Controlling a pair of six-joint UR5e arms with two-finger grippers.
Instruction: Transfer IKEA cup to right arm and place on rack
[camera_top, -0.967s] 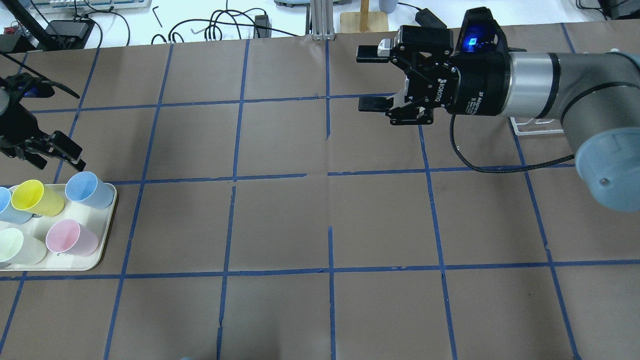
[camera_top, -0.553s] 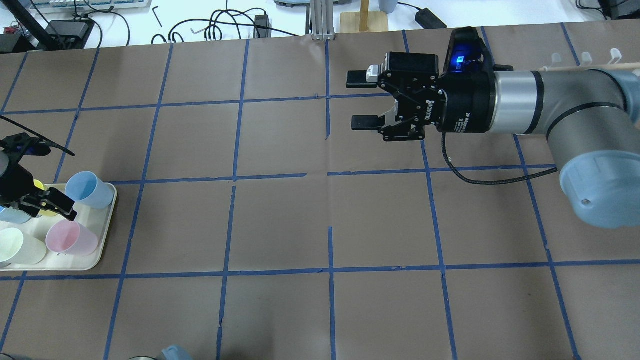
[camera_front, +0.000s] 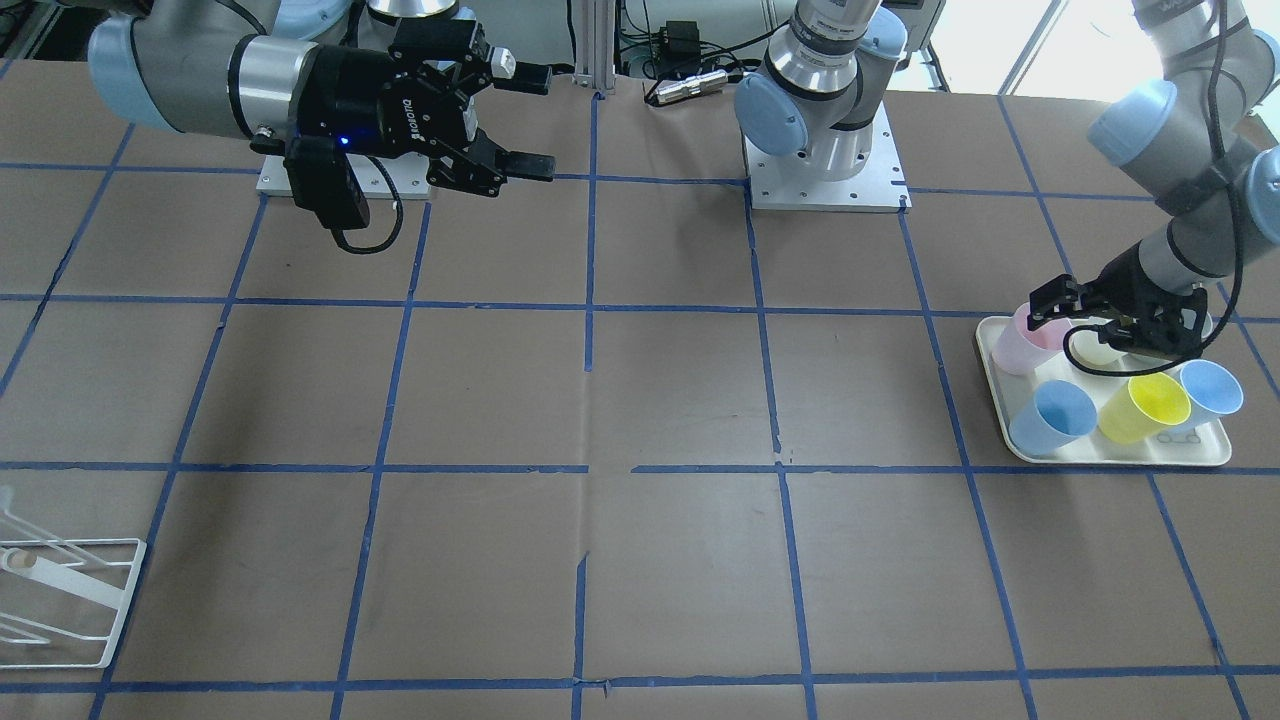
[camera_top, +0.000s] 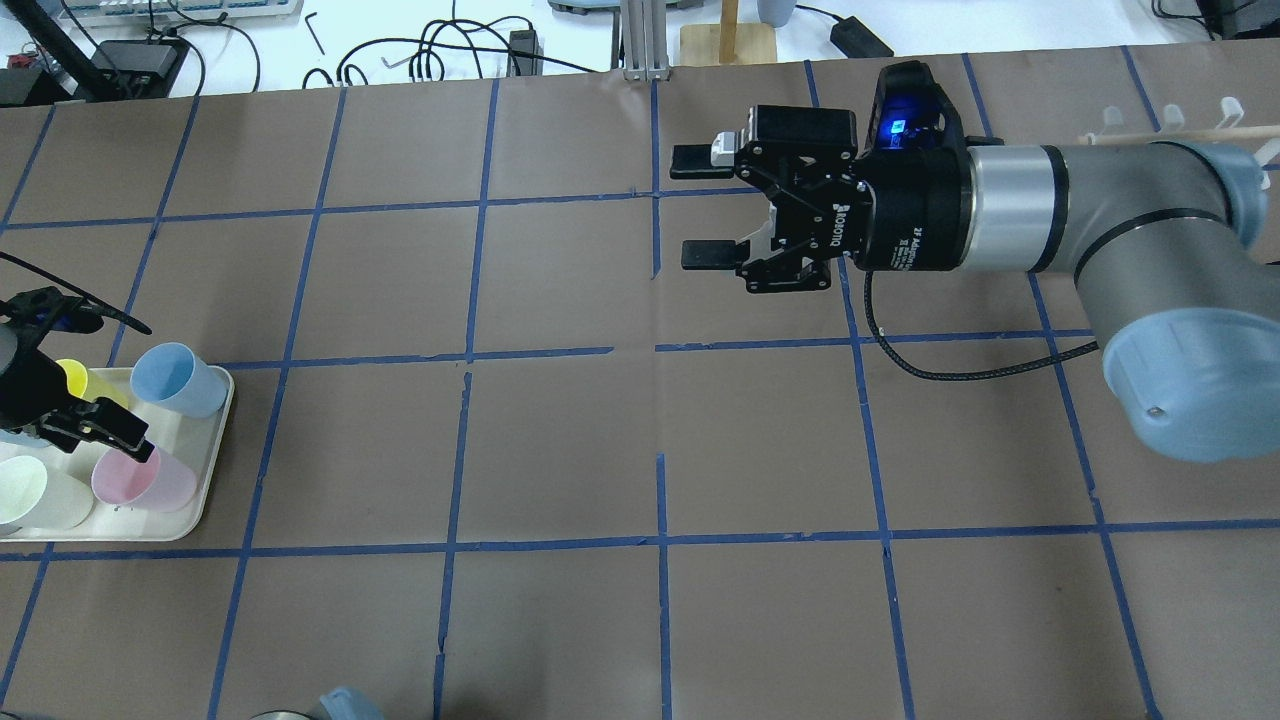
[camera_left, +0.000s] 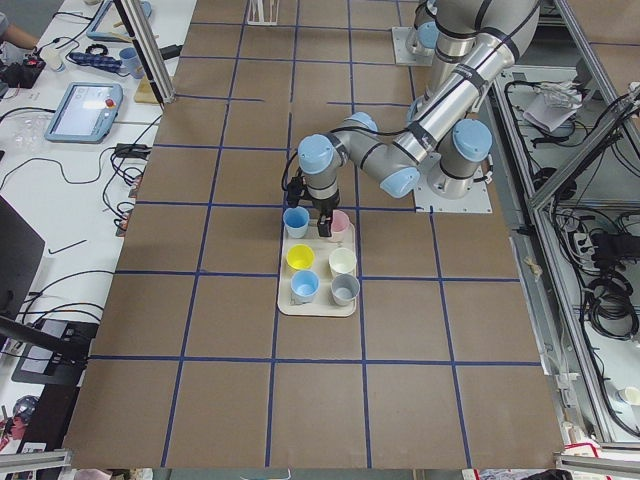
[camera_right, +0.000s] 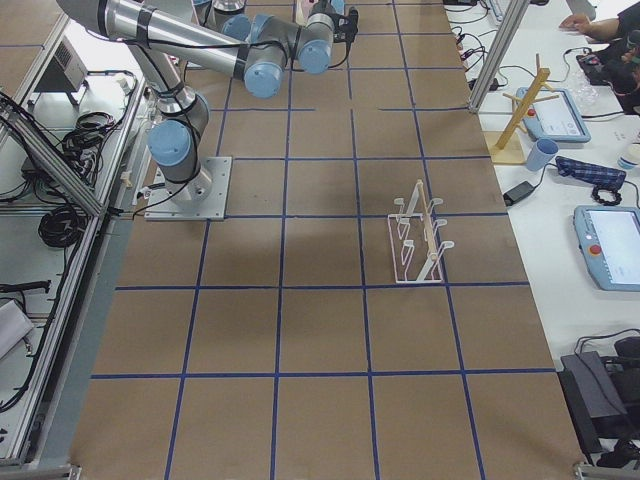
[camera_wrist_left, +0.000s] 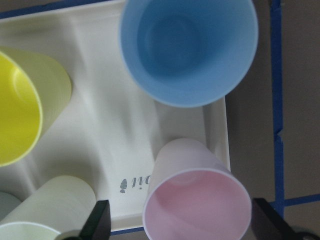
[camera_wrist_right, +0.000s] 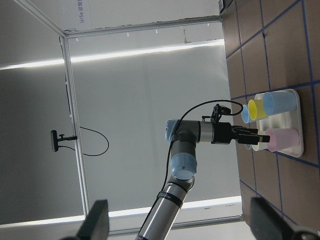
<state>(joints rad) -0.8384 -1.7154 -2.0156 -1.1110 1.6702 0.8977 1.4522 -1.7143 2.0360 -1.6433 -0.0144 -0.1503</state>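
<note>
The pale pink IKEA cup (camera_top: 152, 481) stands upright on the cream tray (camera_top: 214, 455) at the table's left end. It also shows in the front view (camera_front: 1024, 344) and the left wrist view (camera_wrist_left: 198, 204). My left gripper (camera_top: 100, 432) is open and hangs low over the tray, its fingers (camera_wrist_left: 98, 221) on either side of the pink cup's mouth and not closed on it. My right gripper (camera_top: 700, 206) is open and empty, held above the table's middle and pointing left. The white wire rack (camera_front: 62, 588) stands at the table's right end (camera_right: 418, 236).
On the tray also stand a light blue cup (camera_top: 178, 380), a yellow cup (camera_top: 74, 378) and a cream cup (camera_top: 36, 492), close around the pink one. A wooden stand (camera_top: 728, 36) and cables lie beyond the far edge.
My left gripper has moved from behind the tray to over it and down at the pink cup. My right arm has swung a little left toward the table's middle.
</note>
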